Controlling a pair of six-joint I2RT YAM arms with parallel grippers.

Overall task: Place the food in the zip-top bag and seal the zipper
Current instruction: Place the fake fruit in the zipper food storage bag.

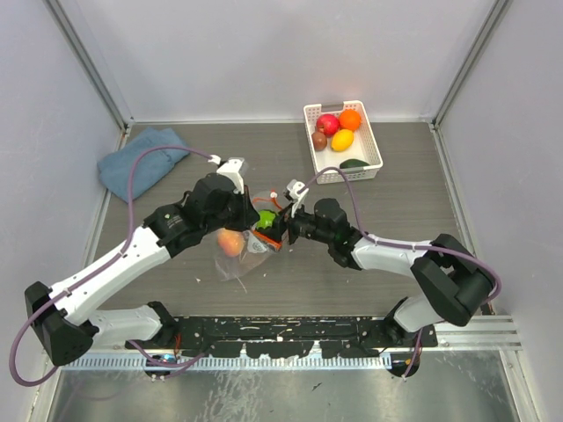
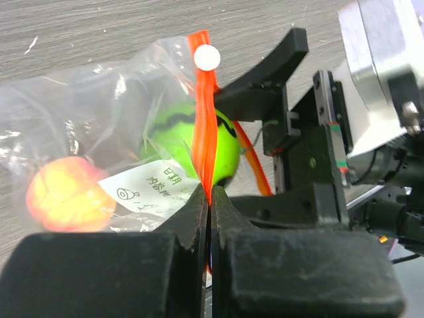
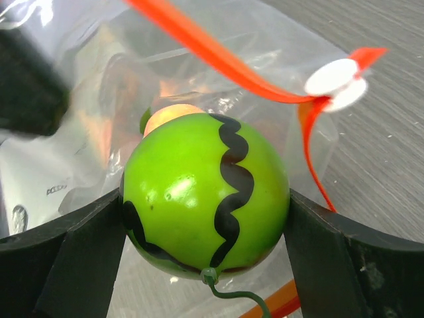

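Observation:
The clear zip-top bag (image 1: 239, 260) lies mid-table with a peach (image 1: 230, 243) inside. My left gripper (image 1: 251, 211) is shut on the bag's red-orange zipper strip (image 2: 204, 112) and holds it up; the white slider (image 2: 207, 57) is at the strip's far end. My right gripper (image 1: 280, 227) is shut on a glossy green fruit with black wavy stripes (image 3: 205, 192) at the bag's mouth. The open zipper (image 3: 218, 59) arches above it, and the peach (image 3: 169, 112) shows behind it. In the left wrist view the green fruit (image 2: 228, 149), the peach (image 2: 66, 195) and a white label (image 2: 149, 189) show through the plastic.
A white lattice basket (image 1: 347, 175) at the back right holds red (image 1: 328, 124), orange (image 1: 350, 120), yellow (image 1: 342, 140), brown (image 1: 319, 140) and dark green (image 1: 354, 163) fruits. A blue folded cloth (image 1: 141, 160) lies at the back left. Grey walls enclose the table.

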